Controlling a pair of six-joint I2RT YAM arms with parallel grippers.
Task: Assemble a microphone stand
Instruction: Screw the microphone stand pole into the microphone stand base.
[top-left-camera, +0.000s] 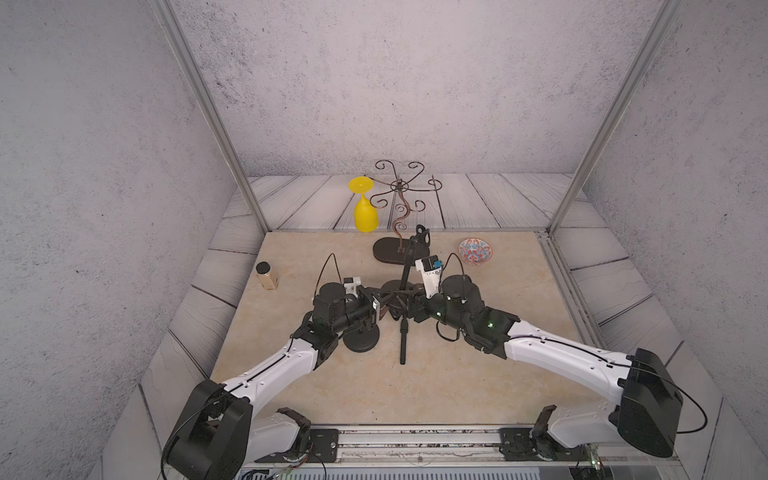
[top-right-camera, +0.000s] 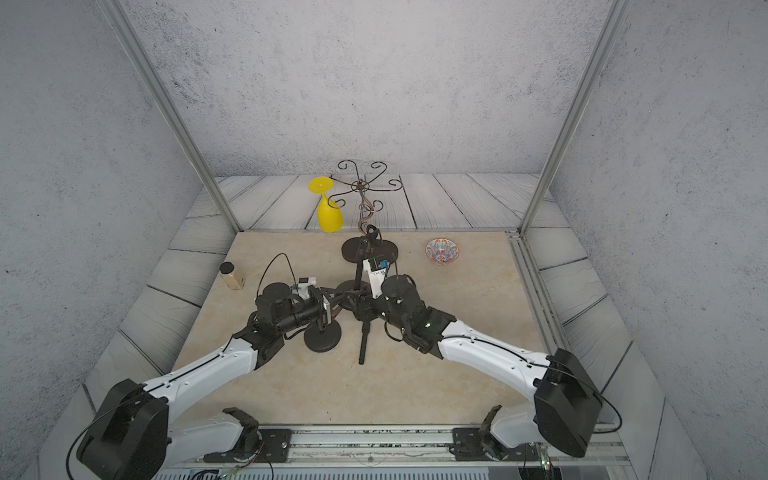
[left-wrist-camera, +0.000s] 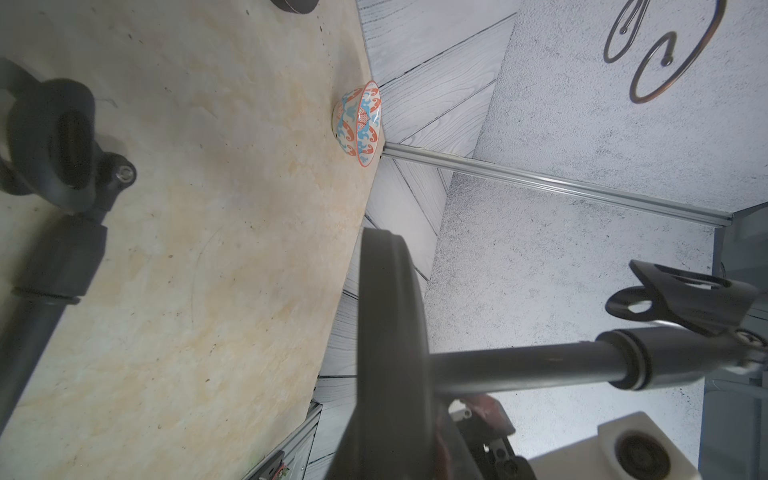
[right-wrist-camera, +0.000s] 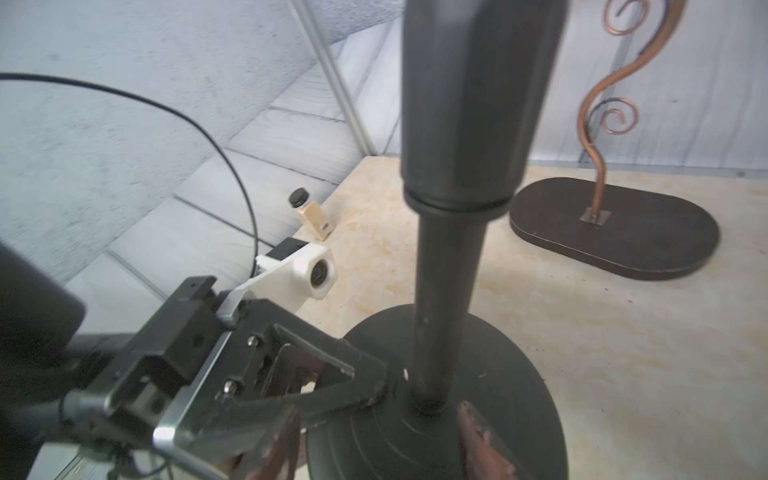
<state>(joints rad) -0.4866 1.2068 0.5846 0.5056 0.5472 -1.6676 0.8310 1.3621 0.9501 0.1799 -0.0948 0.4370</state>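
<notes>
Stand (top-left-camera: 406, 270) is held centred above the table (top-left-camera: 478, 374) in both top views, its pole (top-left-camera: 411, 253) rising from the base (top-left-camera: 392, 286). My left gripper (top-left-camera: 390, 300) is at the base's 8 o'clock, my right gripper (top-left-camera: 402, 305) at 4 o'clock. A bowl (top-left-camera: 476, 251) lies at 2 o'clock and a loose pole (top-left-camera: 403, 338) at 6 o'clock.

From my left wrist, the base (left-wrist-camera: 390, 311) shows edge-on, with the pole running out to the clip (left-wrist-camera: 685, 299).

From my right wrist, my left gripper (right-wrist-camera: 374, 395) is clamped tight on the base rim. My right fingers (right-wrist-camera: 484, 432) stand parted either side of the pole, gripping nothing.
</notes>
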